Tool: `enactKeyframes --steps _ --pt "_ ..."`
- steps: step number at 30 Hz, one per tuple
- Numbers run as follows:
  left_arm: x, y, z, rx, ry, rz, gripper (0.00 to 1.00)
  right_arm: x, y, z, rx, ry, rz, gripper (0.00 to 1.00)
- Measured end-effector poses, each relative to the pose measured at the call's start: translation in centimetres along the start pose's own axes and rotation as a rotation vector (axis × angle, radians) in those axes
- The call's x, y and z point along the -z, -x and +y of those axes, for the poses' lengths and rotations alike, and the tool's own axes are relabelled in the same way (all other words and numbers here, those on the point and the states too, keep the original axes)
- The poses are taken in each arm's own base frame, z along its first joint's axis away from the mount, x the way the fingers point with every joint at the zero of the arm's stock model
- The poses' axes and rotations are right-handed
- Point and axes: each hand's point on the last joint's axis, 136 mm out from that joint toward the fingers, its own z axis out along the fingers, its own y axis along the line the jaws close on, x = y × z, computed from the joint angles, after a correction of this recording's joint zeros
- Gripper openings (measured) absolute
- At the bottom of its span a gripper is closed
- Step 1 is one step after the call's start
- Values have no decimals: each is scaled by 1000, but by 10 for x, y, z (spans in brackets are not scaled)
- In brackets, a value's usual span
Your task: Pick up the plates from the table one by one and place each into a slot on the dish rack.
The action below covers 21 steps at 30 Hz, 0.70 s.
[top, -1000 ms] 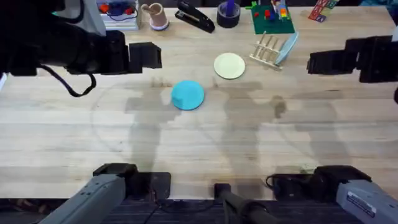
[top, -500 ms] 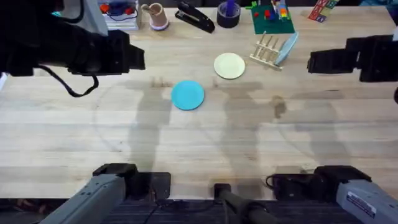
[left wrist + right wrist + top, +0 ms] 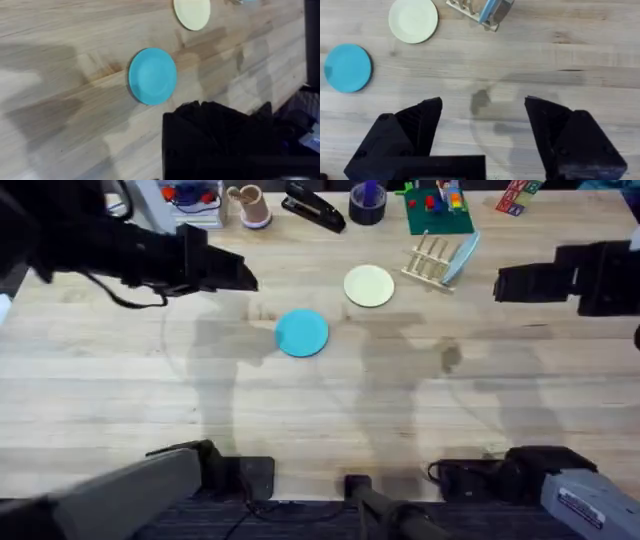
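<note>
Dish rack (image 3: 432,262) – small pale-wood frame w/ upright dowel pegs – sits toward the far right of the tabletop (image 3: 320,410) and already holds one light-blue plate (image 3: 462,256) leaning tilted in its right-hand end. Cream plate (image 3: 369,286), flat and round, lies just left of the rack, apart from it; turquoise plate (image 3: 301,333), same shape, lies flat nearer centre, close to the cream one but not touching. Tabletop is pale butcher-block planks w/ visible grain and soft shadows. Far edge: green toy board (image 3: 437,210) w/ coloured blocks, black stapler (image 3: 313,207), black tape roll (image 3: 367,204). Right pincer (image 3: 482,122) hovers over bare wood, jaws wide apart, gripping nothing. Left pincer (image 3: 240,275) hangs left of the turquoise plate – its jaws are shut.
</note>
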Motion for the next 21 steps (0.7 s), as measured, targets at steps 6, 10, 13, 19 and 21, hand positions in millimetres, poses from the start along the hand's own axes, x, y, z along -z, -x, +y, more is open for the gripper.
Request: enactKeyframes --steps 6,10,13,19,21 --pt "-23 1 9 -20 -121 44 43 0 0 0 0 0 0 995" --pt "-38 -9 22 -16 -163 48 43 0 0 0 0 0 0 995" --pt "-49 -18 34 -3 -177 48 43 0 0 0 0 0 0 995" --pt "-71 -30 50 35 -211 74 42 0 0 0 0 0 0 995" --pt "-79 -32 56 48 -220 86 42 0 0 0 0 0 0 995"
